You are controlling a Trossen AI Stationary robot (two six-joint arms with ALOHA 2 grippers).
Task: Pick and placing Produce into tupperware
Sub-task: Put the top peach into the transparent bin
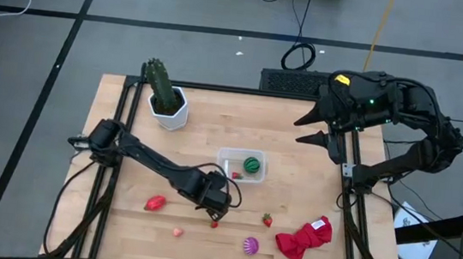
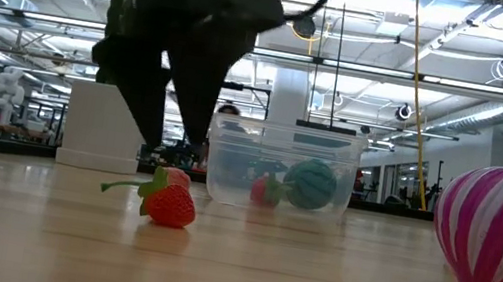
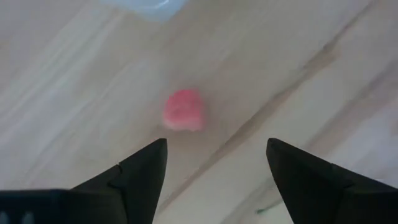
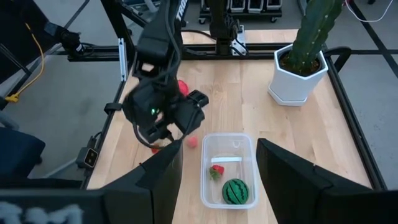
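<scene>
A small red strawberry (image 3: 183, 110) (image 1: 214, 223) lies on the wooden table. My left gripper (image 3: 216, 163) (image 1: 214, 204) hangs just above it, pointing down, open, one finger on either side and touching nothing. The clear tupperware (image 1: 242, 165) stands beyond it and holds a green striped ball (image 1: 252, 164) and a red strawberry (image 1: 235, 175). A red pepper-like piece (image 1: 155, 202), a pink bit (image 1: 178, 232), a purple striped piece (image 1: 250, 246) and another strawberry (image 1: 267, 220) lie loose near the front. My right gripper (image 1: 313, 129) waits open, raised over the far right.
A cactus in a white hexagonal pot (image 1: 168, 106) stands at the far left of the table. A crumpled red cloth (image 1: 304, 239) lies at the near right. Black frame rails (image 1: 113, 160) run along both sides of the table.
</scene>
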